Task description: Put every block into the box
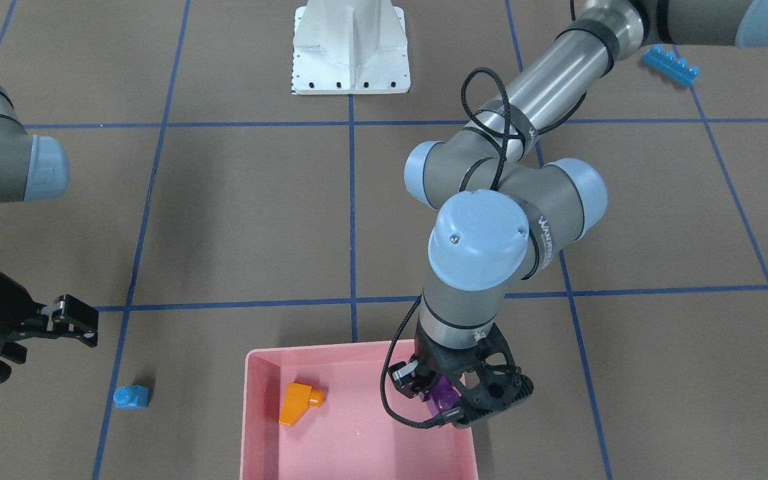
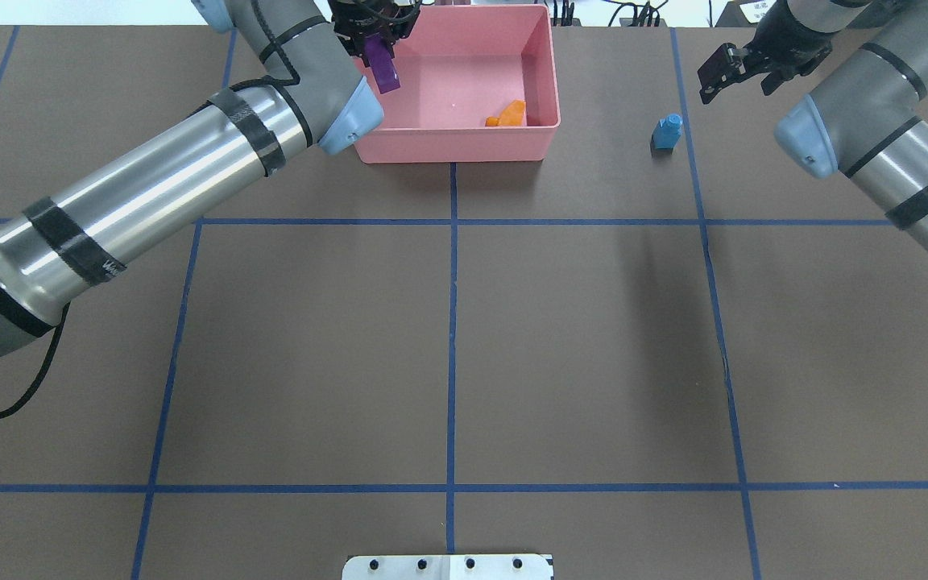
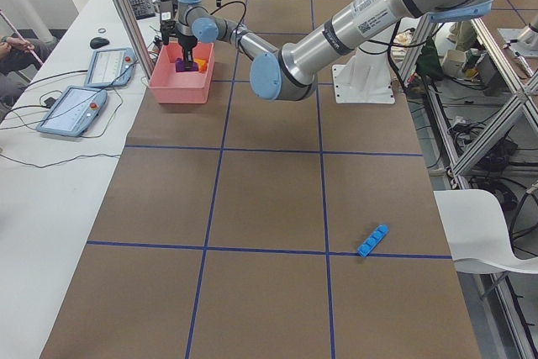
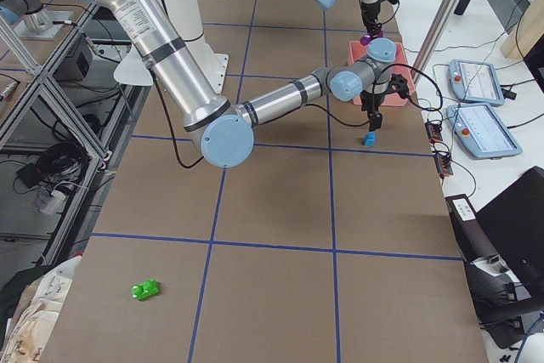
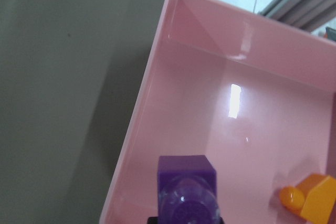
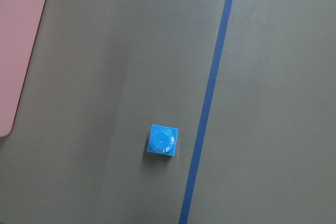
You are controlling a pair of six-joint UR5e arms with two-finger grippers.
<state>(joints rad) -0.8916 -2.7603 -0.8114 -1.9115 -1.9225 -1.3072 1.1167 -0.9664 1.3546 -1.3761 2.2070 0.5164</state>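
My left gripper (image 1: 436,393) is shut on the purple block (image 1: 445,396), holding it upright high above the floor of the pink box (image 1: 259,427), near one side wall (image 5: 137,124). The orange sloped block (image 1: 299,403) lies inside the box. My right gripper (image 1: 79,324) is open and empty, hovering above the tiny blue block (image 6: 163,139) (image 2: 667,131), which stands on the table beside the box. The long blue block (image 1: 671,65) lies far off on my left side. The green block (image 4: 145,290) lies far off on my right side.
The white robot base (image 1: 351,50) stands at the table's middle edge on my side. Blue tape lines divide the brown table into squares. Tablets (image 3: 84,98) and cables lie on a white bench beyond the box.
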